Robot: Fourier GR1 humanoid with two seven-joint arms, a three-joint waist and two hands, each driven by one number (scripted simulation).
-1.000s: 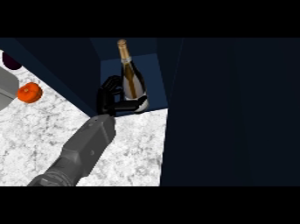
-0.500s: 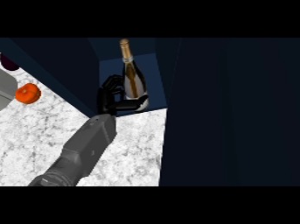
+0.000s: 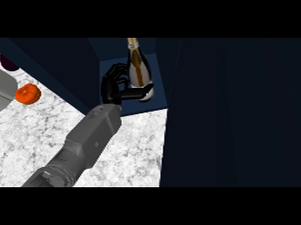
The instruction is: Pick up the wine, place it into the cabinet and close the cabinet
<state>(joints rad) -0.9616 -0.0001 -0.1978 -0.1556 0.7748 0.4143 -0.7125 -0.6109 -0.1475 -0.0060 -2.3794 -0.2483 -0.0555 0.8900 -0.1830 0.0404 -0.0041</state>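
Wine bottle (image 3: 137, 66): likely heavy, slick glass, breakable; your left hand (image 3: 116, 86) curls round its lower body inside the cabinet (image 3: 237, 110), so keep it upright.

One grey forearm (image 3: 81, 145) is seen rising from the lower left edge toward the upper middle — it is stretched out nearly straight. At its end the black hand (image 3: 116, 86) is curled, thumb and fingers wrapped (partly hidden) round the wine bottle (image 3: 140, 72).
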